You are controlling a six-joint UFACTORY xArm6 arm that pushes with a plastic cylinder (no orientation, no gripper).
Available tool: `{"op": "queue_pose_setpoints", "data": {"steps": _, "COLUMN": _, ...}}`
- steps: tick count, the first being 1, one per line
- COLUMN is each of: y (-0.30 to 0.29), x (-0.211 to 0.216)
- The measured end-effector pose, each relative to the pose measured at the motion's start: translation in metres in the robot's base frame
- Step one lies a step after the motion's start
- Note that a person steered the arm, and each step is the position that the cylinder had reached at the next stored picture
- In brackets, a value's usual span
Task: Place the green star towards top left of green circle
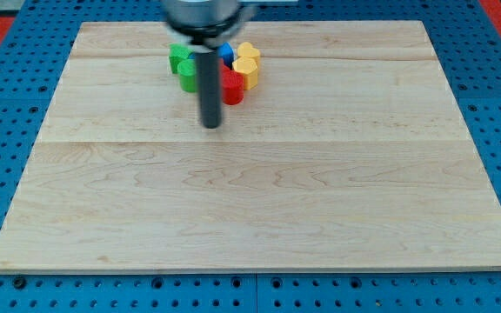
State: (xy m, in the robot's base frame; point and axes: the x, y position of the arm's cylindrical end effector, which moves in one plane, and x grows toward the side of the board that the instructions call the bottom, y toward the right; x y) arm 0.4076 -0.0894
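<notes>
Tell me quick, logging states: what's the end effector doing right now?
My tip: a bare rod holding nothing, just below the block cluster, nearest the green block and red block.

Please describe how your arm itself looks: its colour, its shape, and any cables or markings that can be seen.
My arm ends in a straight dark grey rod, round in section, down to my tip. Above it sits a wider dark round mount, cut off by the view's top. No cables or markings show.

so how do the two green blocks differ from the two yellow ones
The green blocks sit at the cluster's left edge, the yellow blocks at its right. My rod covers part of the green pair, while the yellow pair shows unobstructed. My tip ends below the cluster, nearer the green side. Both pairs are stacked one above the other in the view, near the board's top.
</notes>
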Motion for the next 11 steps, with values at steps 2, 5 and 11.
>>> {"op": "queue_pose_setpoints", "data": {"steps": 2, "y": -0.11, "x": -0.112}}
{"op": "queue_pose_setpoints", "data": {"steps": 5, "y": -0.001, "x": -0.184}}
{"op": "queue_pose_setpoints", "data": {"steps": 11, "y": -0.057, "x": -0.144}}
